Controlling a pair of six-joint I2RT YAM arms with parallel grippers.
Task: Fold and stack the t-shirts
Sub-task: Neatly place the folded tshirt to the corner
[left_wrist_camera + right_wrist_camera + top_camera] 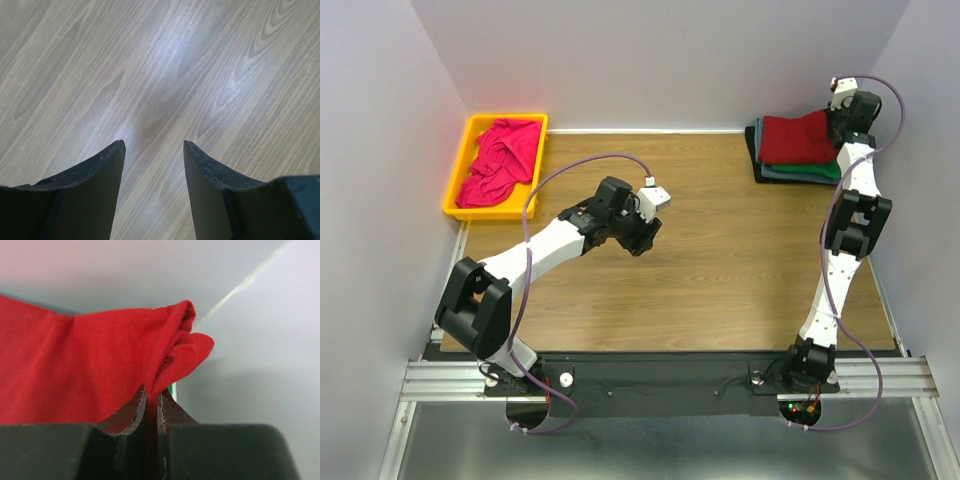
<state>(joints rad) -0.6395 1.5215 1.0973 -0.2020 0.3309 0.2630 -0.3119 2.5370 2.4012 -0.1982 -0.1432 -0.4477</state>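
The right end effector [152, 396] is all but closed, its tips pinching a bunched edge of the dark red t-shirt [90, 365]. The shirt spreads away to its left as the top layer of a folded stack [820, 171] of green, grey and black tees at the far right corner of the desk [720, 260]. The left end effector [154, 146] stands partly open with nothing between its fingers, pointing down at bare wood near the desk's middle, while the magenta-pink t-shirt [500, 160] lies crumpled in the yellow bin [480, 213], well off to that end effector's left and beyond it.
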